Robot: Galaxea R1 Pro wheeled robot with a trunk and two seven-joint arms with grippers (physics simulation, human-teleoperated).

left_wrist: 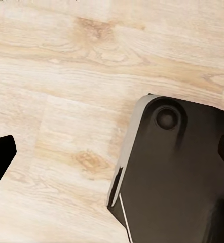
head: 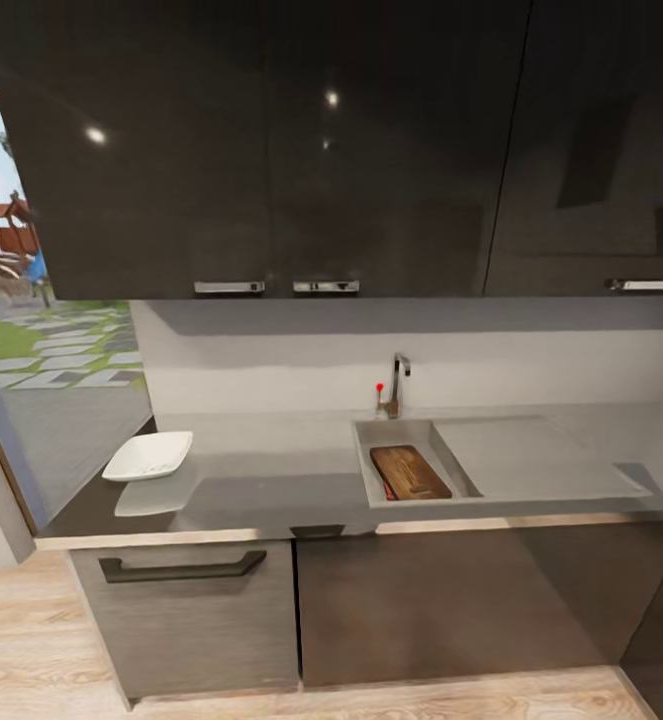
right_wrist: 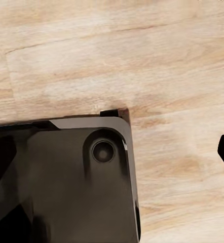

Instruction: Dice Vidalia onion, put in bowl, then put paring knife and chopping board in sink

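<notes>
Chopping board (head: 410, 472) lying in the sink (head: 403, 432) with the red-handled knife (head: 387, 490) beside it, white bowl (head: 149, 455) sits on the countertop (head: 271, 470), can't tell either gripper's state.

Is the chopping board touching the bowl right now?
Apart. The head view shows the chopping board lying in the sink, while the bowl sits at the countertop's far left end, with bare worktop between them.
</notes>
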